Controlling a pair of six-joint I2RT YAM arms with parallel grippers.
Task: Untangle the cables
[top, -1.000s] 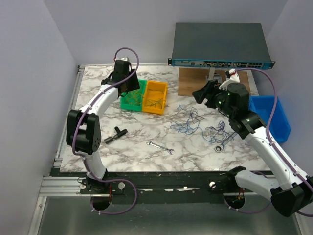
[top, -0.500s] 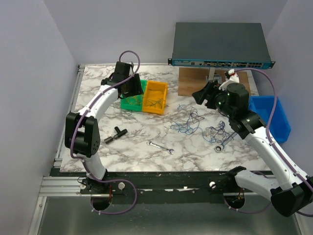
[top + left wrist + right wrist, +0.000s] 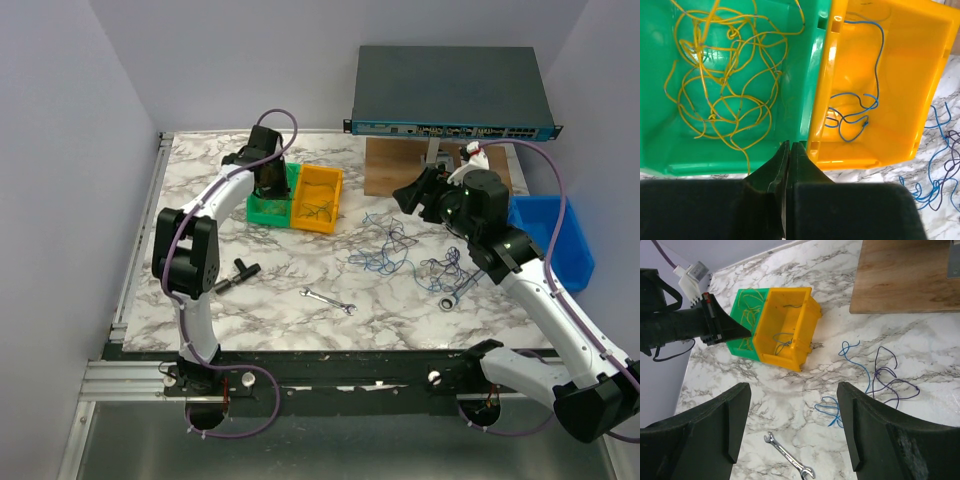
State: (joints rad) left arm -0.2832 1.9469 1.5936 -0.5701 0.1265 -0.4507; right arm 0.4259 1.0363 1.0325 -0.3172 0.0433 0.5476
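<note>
marble tabletop (image 3: pixel 290 265) carried two bins set side by side, touching. green bin (image 3: pixel 660 150) held a loose coil of yellow wires (image 3: pixel 720 90). orange-yellow bin (image 3: pixel 910 75) held one blue wire (image 3: pixel 855 117). remaining cables (image 3: pixel 395 250), blue and dark purple, lay tangled on bare marble to the right of the bins, in front of the wooden board (image 3: pixel 395 165). left gripper (image 3: pixel 789 147) hung over the near rims where the two bins met, fingers pressed together with nothing between them. right gripper (image 3: pixel 792 390) hovered above the table near the tangle, fingers spread wide, holding nothing. small silver wrench (image 3: pixel 328 300) lay closer to the arm bases.
</note>
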